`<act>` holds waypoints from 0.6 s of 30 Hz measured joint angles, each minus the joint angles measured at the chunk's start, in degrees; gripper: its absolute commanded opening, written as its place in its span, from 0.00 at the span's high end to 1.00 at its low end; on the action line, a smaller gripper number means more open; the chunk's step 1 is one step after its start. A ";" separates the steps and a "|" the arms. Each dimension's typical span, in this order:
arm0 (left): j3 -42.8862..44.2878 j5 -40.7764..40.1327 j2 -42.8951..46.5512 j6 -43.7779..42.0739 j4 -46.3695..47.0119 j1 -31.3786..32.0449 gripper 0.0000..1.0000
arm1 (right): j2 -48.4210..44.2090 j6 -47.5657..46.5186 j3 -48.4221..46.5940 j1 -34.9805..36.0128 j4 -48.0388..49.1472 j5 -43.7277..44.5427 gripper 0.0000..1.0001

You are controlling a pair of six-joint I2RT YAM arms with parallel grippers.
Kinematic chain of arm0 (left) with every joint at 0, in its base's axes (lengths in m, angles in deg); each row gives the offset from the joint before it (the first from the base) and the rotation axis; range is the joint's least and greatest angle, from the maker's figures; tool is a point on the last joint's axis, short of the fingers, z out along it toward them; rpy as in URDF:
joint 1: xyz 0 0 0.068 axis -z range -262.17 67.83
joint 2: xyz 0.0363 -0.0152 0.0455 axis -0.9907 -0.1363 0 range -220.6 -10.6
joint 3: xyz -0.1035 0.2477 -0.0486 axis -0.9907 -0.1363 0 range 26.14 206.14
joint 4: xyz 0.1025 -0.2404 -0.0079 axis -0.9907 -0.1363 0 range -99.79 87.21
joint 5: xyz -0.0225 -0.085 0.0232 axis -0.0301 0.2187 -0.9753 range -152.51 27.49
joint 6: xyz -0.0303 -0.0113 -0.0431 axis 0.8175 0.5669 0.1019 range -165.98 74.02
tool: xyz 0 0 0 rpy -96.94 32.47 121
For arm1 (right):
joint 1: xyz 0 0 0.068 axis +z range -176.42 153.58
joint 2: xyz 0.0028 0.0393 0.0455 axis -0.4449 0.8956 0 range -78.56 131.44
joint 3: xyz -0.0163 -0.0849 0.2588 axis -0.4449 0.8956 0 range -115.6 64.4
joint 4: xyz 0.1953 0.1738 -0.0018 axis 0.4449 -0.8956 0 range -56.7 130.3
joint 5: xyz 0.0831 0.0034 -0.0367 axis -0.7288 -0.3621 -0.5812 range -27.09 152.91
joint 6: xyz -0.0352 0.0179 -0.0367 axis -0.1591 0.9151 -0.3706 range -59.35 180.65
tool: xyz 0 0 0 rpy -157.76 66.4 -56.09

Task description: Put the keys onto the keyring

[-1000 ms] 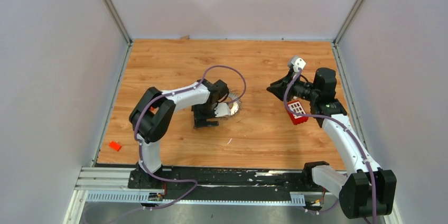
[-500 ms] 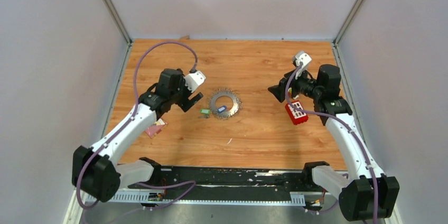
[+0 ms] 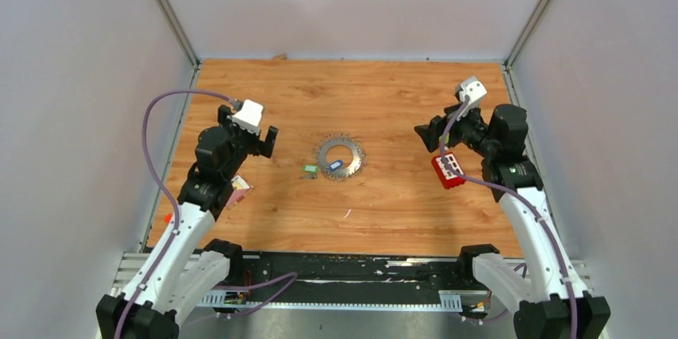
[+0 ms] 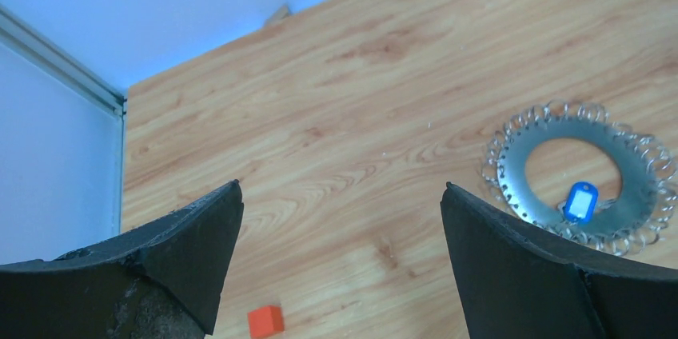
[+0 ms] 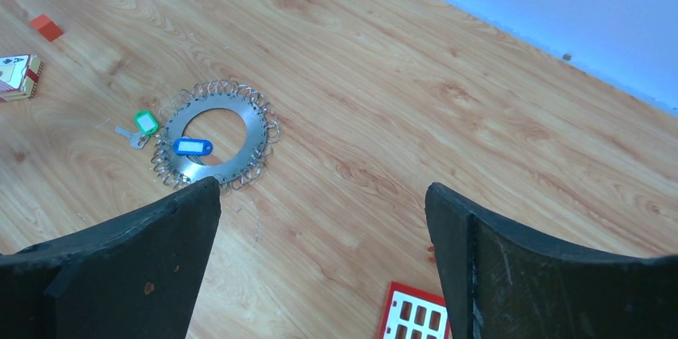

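Operator: Risks from here?
Observer: The blue key [image 3: 336, 165] lies on the keyring [image 3: 340, 157] mid-surface, the green key [image 3: 310, 169] just beside its left edge. Both are tiny, so a clumsy pinch could shove the keyring or skid a key away. The left hand [image 4: 342, 189] and right hand [image 5: 321, 187] hang open, empty, well apart from it.
Operator: Surroundings?
Observer: Wood-grain surface [image 3: 400, 99], pale walls [image 3: 352, 3] on three sides, red block [image 3: 448, 169] right, pink card [image 3: 237, 189] left

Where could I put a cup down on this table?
The far strip between the keyring and the back wall is bare, as is the near strip before the base rail. Crowded: blue key on the ring, green key beside it, red block by the right arm.
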 measured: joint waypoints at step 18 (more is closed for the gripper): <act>0.09 1.57 9.73 4.46 0.22 -1.33 0.00 | -6.43 0.83 4.17 0.07 3.48 2.75 0.00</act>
